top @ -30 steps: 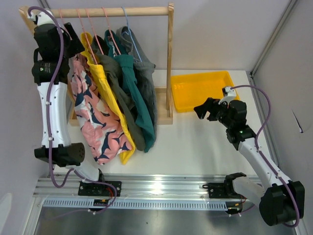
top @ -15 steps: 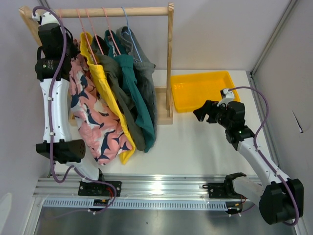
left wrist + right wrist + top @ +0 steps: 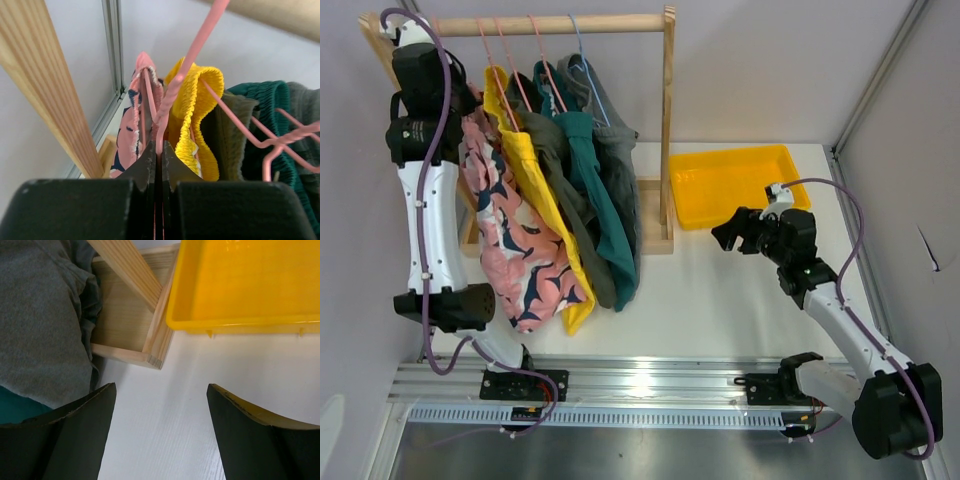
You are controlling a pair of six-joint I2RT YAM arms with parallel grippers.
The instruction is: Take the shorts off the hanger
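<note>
Top external: zero of five done, by my read. Pink patterned shorts (image 3: 525, 260), yellow shorts (image 3: 535, 180), olive shorts (image 3: 555, 150), teal shorts (image 3: 595, 180) and grey shorts (image 3: 617, 150) all hang from the wooden rail (image 3: 570, 22), with the rack at 11 o'clock on the desk (image 3: 720, 300). No shorts in the yellow tray (image 3: 730, 185) at 1 o'clock.

Left wrist: left hand (image 3: 159, 150) is pinched tight on the wire of a pink hanger (image 3: 175, 95), just under its twist, between the pink and yellow waistbands. Looks like the pink pair's hanger, not certain.

Right hand (image 3: 159, 395) is spread wide and holds nothing. It sits low over the desk at 3 o'clock, facing 9 o'clock toward the rack base (image 3: 150, 340) and the grey hem.

Status: the first grip is made. Left to do: get that pair off its hanger, then four more. Can't tell whether the tray is the drop spot.
</note>
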